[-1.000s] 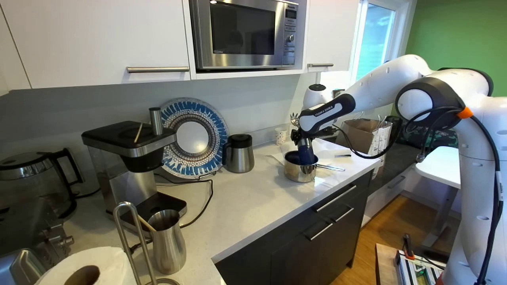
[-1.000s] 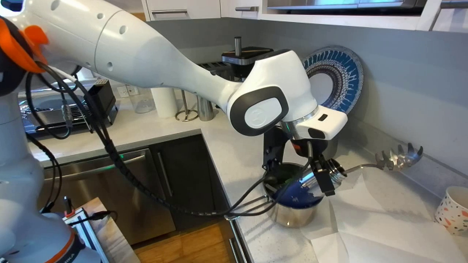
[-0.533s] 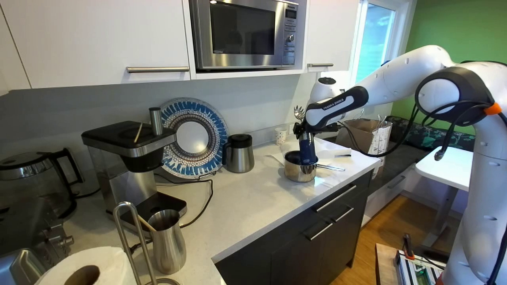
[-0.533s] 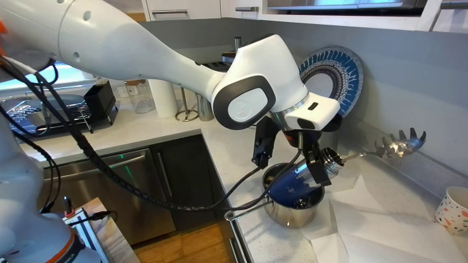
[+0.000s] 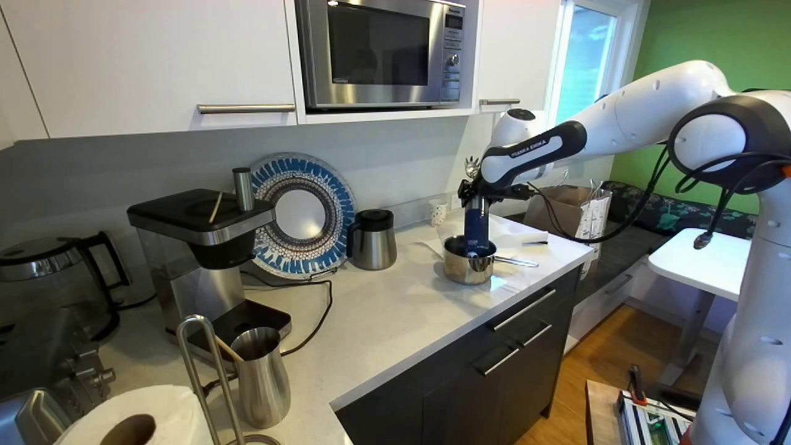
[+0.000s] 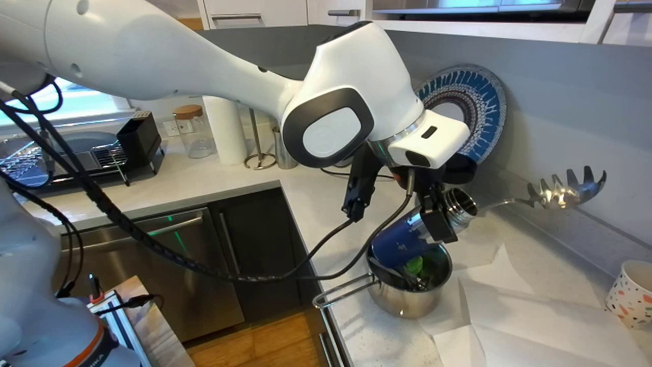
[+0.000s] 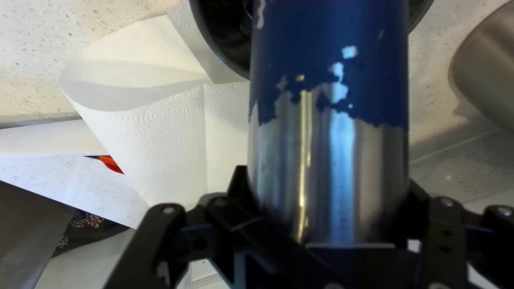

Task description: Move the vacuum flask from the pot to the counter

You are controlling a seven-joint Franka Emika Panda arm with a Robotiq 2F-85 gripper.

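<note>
Vacuum flask (image 6: 402, 239) above kitchen counter (image 5: 377, 321)

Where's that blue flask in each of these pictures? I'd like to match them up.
In an exterior view: the vacuum flask is right of centre, at about mid-height.
In an exterior view: the vacuum flask is right of centre, a little below mid-height, slanting.
In the wrist view: the vacuum flask runs large from the top edge past the middle, slightly right of centre.
Shared landmark: the steel pot, below the flask in both exterior views, partly behind it at the wrist view's top edge.
</note>
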